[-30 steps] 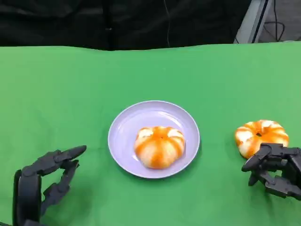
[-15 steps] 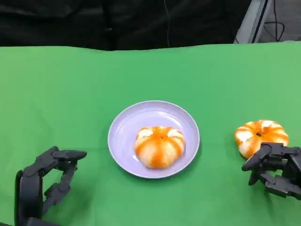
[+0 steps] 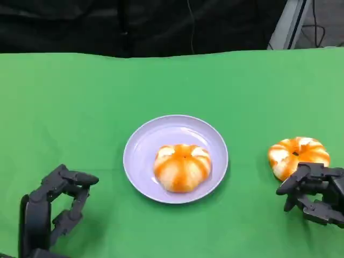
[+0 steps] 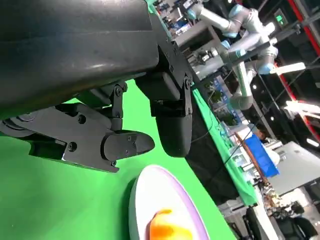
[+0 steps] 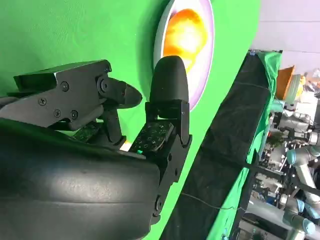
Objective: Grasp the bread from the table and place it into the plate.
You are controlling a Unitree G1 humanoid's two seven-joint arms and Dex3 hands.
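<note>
Head view: one bread sits in my plate; a second bread lies at 3 o'clock, unplaced. My right hand hovers beside it, fingers curled but empty; my left hand is loosely curled, holding nothing.

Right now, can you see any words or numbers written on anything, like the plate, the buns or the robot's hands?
None can be read.
The plate, both buns and the green table are plain.
The left hand and right hand bear no lettering.
The lit signs in the background of the left wrist view are too blurred to read.
</note>
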